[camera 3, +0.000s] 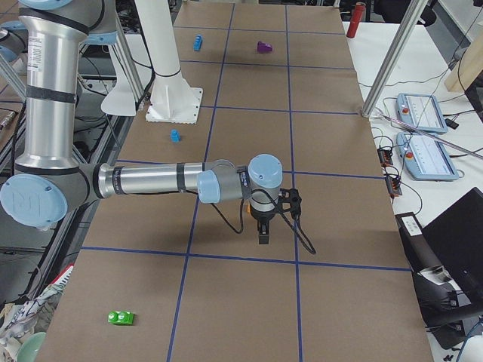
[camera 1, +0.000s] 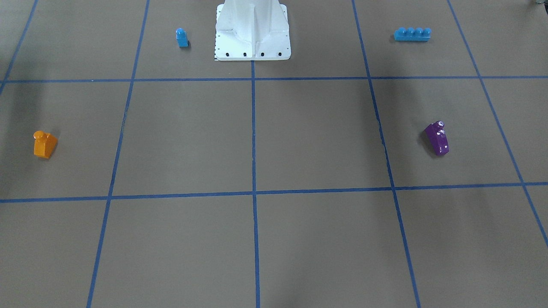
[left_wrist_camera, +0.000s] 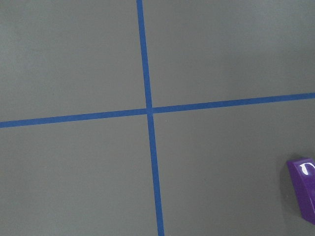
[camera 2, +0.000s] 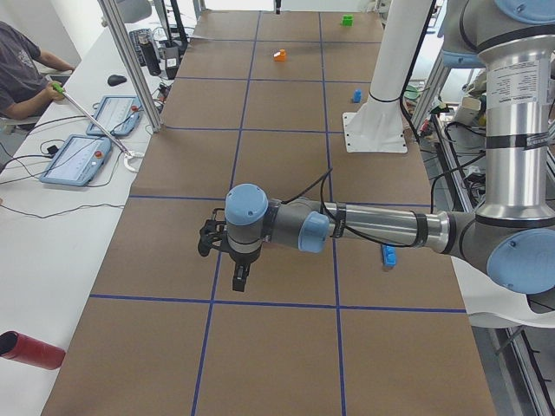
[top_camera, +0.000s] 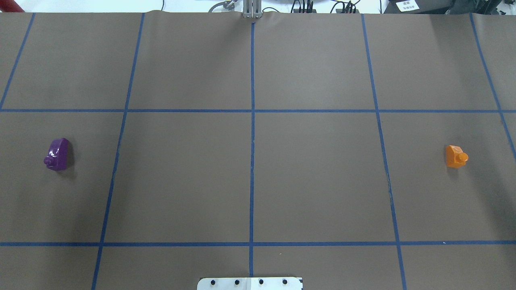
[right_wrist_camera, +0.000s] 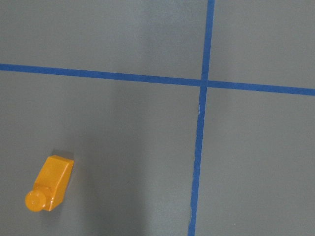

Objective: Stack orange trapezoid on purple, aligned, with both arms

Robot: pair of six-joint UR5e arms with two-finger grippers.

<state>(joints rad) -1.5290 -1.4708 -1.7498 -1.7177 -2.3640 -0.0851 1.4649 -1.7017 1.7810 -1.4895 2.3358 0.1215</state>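
Note:
The orange trapezoid [top_camera: 456, 156] lies on the brown table at my far right, stud pointing outward; it also shows in the front view [camera 1: 44, 144] and low left in the right wrist view [right_wrist_camera: 48, 184]. The purple block [top_camera: 57, 154] lies at my far left, also in the front view [camera 1: 437, 137] and at the right edge of the left wrist view [left_wrist_camera: 304, 186]. The left gripper [camera 2: 236, 277] and right gripper [camera 3: 262, 235] hang above the table and show only in the side views. I cannot tell whether they are open or shut.
A long blue four-stud brick [camera 1: 412, 34] and a small blue single-stud block [camera 1: 182, 37] sit near the white robot base [camera 1: 252, 30]. A green block [camera 3: 121, 317] lies beyond the orange end. A red cylinder [camera 2: 30, 349] lies off the purple end. Operator consoles [camera 3: 423, 136] line the far side.

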